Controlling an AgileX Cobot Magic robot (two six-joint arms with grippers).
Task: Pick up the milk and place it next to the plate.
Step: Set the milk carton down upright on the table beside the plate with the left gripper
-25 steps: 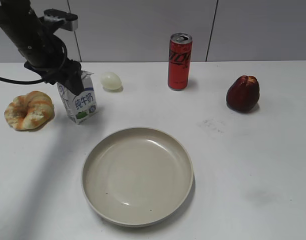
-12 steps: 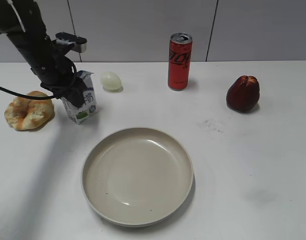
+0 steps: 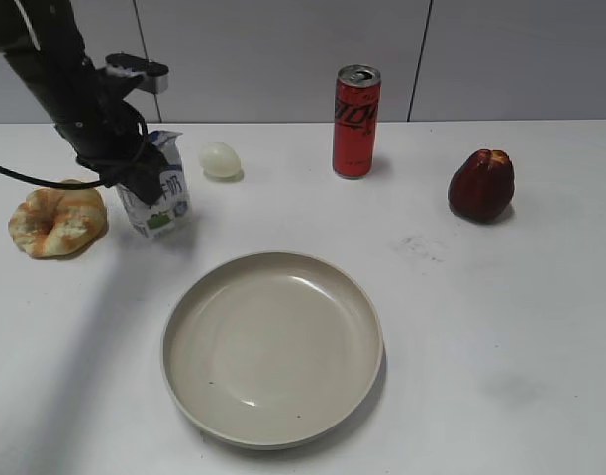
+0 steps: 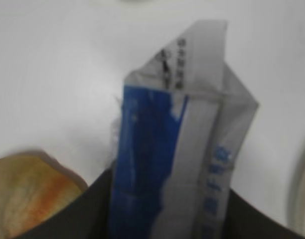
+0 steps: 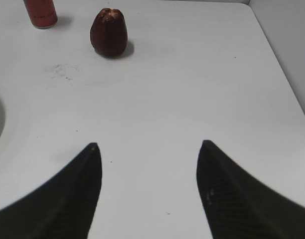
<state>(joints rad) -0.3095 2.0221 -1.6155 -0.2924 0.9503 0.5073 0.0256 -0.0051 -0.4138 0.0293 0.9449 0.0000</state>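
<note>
The milk (image 3: 162,196) is a small white carton with a blue top, standing tilted at the left of the table, between the bread and the egg. My left gripper (image 3: 135,174) is shut on its upper part. In the left wrist view the milk (image 4: 192,144) fills the gap between the dark fingers of the left gripper (image 4: 165,199). The plate (image 3: 272,346) is a wide beige dish at the front centre, apart from the carton. My right gripper (image 5: 148,149) is open and empty over bare table; it does not show in the exterior view.
A bread ring (image 3: 53,218) lies just left of the milk. A pale egg (image 3: 221,159) sits behind it. A tall red can (image 3: 355,121) stands at the back centre. A dark red fruit (image 3: 481,185) is at the right.
The left arm has shifted a little, and the milk has moved slightly up and left with the gripper, tilting more. The right side has not changed.
</note>
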